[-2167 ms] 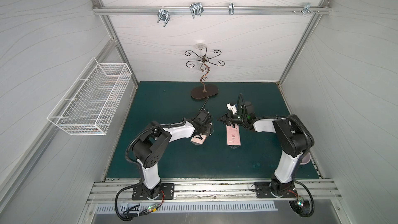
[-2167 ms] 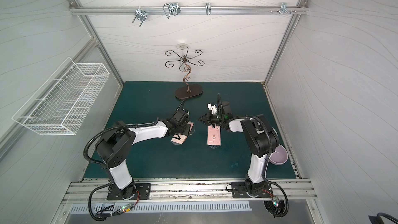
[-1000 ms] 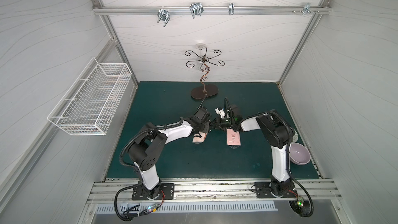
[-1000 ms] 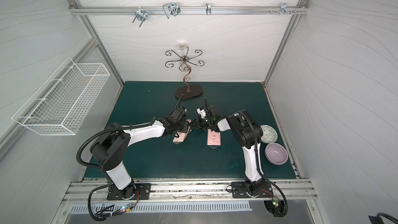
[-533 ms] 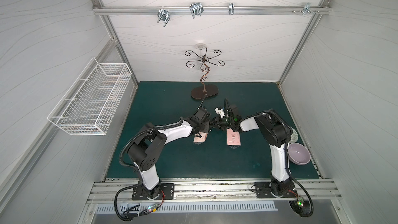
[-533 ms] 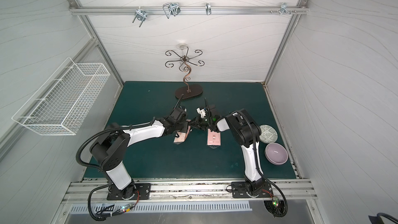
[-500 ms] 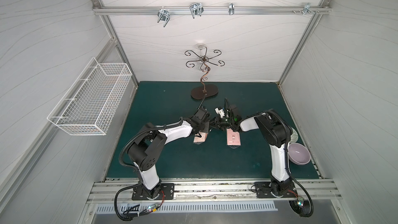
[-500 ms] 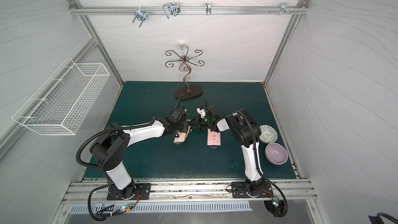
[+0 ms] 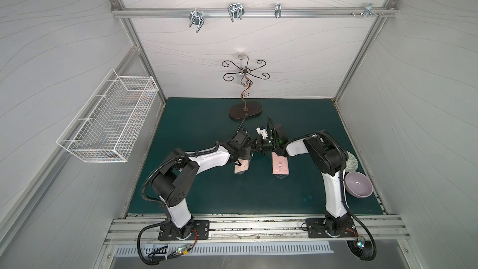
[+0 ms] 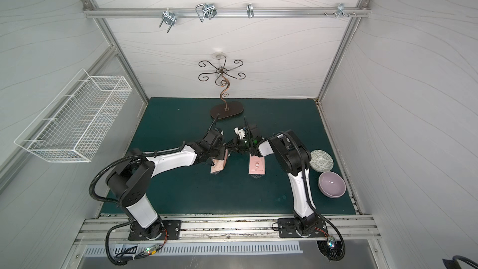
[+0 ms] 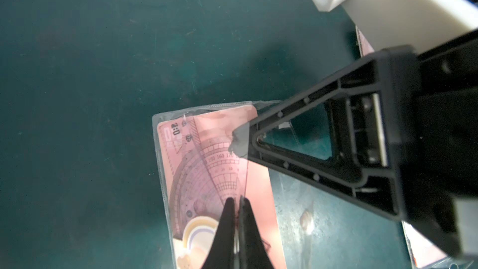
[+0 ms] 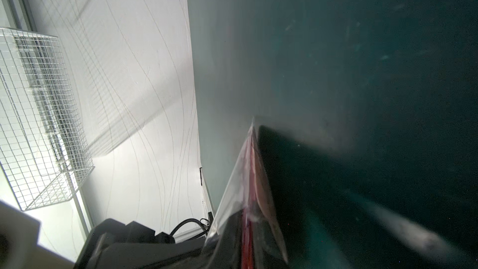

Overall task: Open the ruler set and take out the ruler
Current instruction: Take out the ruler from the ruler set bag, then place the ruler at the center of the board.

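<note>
Contact on both sides, as I read it. Left gripper is pinched tight on the clear sleeve of the ruler set; right gripper is nipped closed on the sleeve near a corner. The set sits mid-mat between the arms, protractor inside. A second pink pack lies just beside.

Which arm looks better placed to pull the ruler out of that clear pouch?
Right, probably. The left gripper is shut on the ruler set, steadying it; the right gripper is closed on its far end, ready to pull.
</note>
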You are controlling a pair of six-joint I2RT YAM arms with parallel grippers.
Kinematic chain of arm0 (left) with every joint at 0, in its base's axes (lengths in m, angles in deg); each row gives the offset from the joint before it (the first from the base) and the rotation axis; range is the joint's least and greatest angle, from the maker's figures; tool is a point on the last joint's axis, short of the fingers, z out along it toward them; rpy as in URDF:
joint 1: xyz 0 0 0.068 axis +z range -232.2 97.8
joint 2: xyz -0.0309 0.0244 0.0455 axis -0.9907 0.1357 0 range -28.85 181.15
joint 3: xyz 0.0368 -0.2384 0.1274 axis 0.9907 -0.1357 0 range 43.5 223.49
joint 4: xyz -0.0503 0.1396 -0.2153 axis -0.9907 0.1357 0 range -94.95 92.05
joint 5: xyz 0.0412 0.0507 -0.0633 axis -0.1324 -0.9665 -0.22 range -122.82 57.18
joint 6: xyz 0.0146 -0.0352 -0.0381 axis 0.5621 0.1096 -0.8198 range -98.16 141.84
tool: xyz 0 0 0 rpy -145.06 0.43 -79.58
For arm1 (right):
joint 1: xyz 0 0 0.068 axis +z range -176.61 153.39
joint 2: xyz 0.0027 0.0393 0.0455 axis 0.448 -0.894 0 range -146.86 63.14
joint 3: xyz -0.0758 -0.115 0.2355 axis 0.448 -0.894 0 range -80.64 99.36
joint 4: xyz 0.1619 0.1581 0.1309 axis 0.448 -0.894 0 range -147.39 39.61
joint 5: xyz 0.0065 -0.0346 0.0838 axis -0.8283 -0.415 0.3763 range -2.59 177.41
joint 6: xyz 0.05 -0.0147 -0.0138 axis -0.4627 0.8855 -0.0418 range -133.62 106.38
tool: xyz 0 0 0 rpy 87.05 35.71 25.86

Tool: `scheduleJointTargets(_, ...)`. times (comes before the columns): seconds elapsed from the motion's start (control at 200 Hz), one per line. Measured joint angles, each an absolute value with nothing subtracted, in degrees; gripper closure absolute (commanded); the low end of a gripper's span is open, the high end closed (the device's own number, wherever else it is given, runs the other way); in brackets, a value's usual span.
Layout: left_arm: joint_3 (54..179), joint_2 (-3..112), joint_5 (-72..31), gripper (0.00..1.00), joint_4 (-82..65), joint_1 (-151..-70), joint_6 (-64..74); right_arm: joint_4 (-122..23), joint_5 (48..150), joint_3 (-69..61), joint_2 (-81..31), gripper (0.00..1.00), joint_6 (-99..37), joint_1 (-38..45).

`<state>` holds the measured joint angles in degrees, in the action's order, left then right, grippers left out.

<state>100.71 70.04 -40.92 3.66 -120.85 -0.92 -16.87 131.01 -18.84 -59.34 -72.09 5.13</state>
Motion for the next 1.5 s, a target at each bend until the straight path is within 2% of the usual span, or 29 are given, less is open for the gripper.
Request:
scheduleJointTargets(0.115, 100.57, 69.89, -40.96, 1.0, 3.63, -120.85, -0.84, -17.73, 131.12, -18.03, -59.73, 1.0, -71.59, 5.15)
scheduleJointTargets(0.435, 100.57, 69.87, -42.49, 1.0, 4.2, -120.66, -0.6, -21.59, 130.66, -17.7, -59.41, 1.0, -70.11, 5.15)
scheduleJointTargets(0.87, 100.42, 69.87, -47.98, 1.0, 6.91, -118.78, 1.11, -26.95, 129.85, -20.45, -51.38, 1.0, -69.14, 3.3)
scheduleJointTargets(1.206, 99.9, 69.87, -48.83, 1.0, 7.26, -117.31, 1.74, -28.17, 130.22, -22.01, -50.6, 1.0, -68.69, 1.83)
scheduleJointTargets(1.371, 98.74, 69.45, -49.16, 1.0, 7.7, -115.81, 1.76, -28.89, 132.84, -22.09, -50.58, 1.0, -67.81, -0.75)
scheduleJointTargets(1.501, 98.26, 67.53, -49.55, 1.0, 8.16, -115.19, 1.81, -34.67, 133.06, -21.31, -50.49, 1.0, -63.07, -3.11)
